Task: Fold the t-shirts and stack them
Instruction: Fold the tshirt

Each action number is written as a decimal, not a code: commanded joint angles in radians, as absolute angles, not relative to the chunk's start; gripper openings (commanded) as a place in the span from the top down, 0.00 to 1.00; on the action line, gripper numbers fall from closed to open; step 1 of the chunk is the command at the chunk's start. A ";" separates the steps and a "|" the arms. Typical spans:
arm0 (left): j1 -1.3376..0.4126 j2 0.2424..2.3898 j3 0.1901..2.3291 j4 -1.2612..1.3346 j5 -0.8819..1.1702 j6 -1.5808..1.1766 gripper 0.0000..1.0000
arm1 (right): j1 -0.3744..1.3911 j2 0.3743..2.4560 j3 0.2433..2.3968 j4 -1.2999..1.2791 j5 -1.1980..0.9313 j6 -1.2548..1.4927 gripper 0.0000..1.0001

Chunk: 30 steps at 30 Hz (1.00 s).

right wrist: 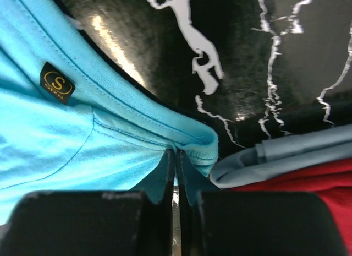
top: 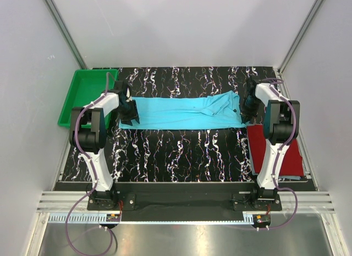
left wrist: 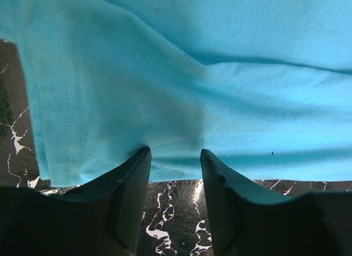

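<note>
Turquoise t-shirt [top: 181, 113] lay stretched flat across the middle of the black marbled desk [top: 181, 151], both its ends hidden by the arms from overhead. Dark red t-shirt [top: 280, 154] (a folded rectangle) sat at the desk's right edge, partly covered by the right arm. A grey-blue cloth edge [right wrist: 286, 154] touched it. A green tray [top: 82, 96] stood far left. Left pincer [left wrist: 175, 152] was spread at the hem. The right pincer [right wrist: 176, 152] was pressed together, pinching the collar near a dark label [right wrist: 56, 82].

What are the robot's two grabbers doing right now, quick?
Left gripper: jaws open, tips at the edge of the turquoise t-shirt.
Right gripper: jaws shut on that shirt's collar.
</note>
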<state>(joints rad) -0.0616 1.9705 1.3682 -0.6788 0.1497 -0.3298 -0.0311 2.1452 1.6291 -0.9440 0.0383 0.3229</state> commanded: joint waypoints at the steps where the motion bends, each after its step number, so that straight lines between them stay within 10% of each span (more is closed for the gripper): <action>1: -0.058 1.999 1.336 -0.693 0.103 -0.288 0.51 | -0.060 2.134 1.595 -0.956 0.193 0.310 0.95; 17: -0.143 1.729 1.318 -0.729 0.236 -0.339 0.41 | -0.054 1.985 1.695 -0.945 -0.128 0.385 0.34; 30: -0.357 1.850 1.333 -0.177 0.663 -0.771 0.37 | -0.055 2.123 1.880 -0.729 -0.342 0.502 0.37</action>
<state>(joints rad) -0.3031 1.7832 1.3163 -0.4343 0.5072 -0.5652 -0.0532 2.0758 1.8076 -0.8215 -0.2607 0.4652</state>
